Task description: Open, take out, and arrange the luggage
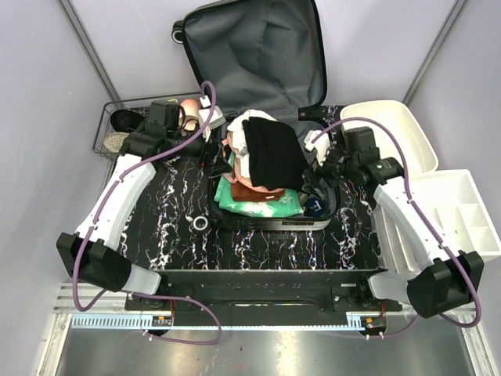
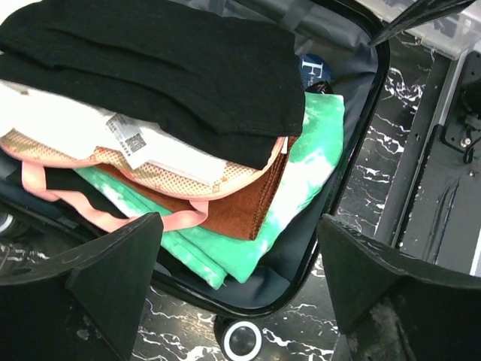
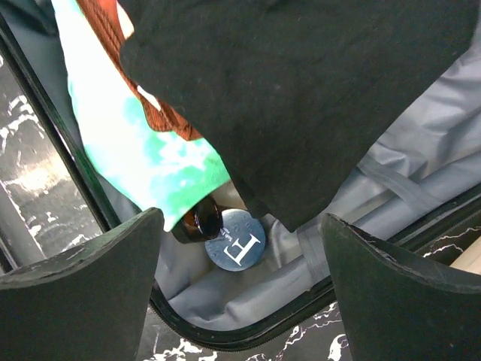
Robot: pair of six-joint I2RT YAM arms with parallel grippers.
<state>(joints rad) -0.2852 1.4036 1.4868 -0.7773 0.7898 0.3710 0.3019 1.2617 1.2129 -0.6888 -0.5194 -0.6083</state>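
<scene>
Luggage (image 1: 258, 55) first, from the overhead camera: the large hard-shell suitcase with grey fabric lining lies open in the middle of the black marbled desk (image 1: 156, 235), lid propped upright at the far side, lower shell heaped with folded clothes. My left arm (image 1: 117, 196) reaches to the shell's left rim and my right arm (image 1: 399, 204) to its right rim. A black wire basket (image 1: 117, 129) sits beyond the left arm and white plastic bins (image 1: 407, 133) beyond the right. From the left wrist, my left claw (image 2: 240, 286) is released, jaws spread wide and gripping nothing, above a corner of the stack. A black folded garment (image 2: 173, 75) tops the pile, then a tan mesh piece edged in pink (image 2: 180, 179), a rust-brown towel (image 2: 252, 203) and a green-and-white tie-dye cloth (image 2: 316, 165). From the right wrist, my right claw (image 3: 240, 293) is equally spread and empty over another corner, where a brown bottle (image 3: 197, 219) with a round blue cap (image 3: 235, 241) lies on the lining, partly under the tie-dye cloth. Opening looks done, so I judge unpacking is the step in hand. I would pinch the black garment deep at a folded edge and lift straight up so the stack beneath does not slide.
</scene>
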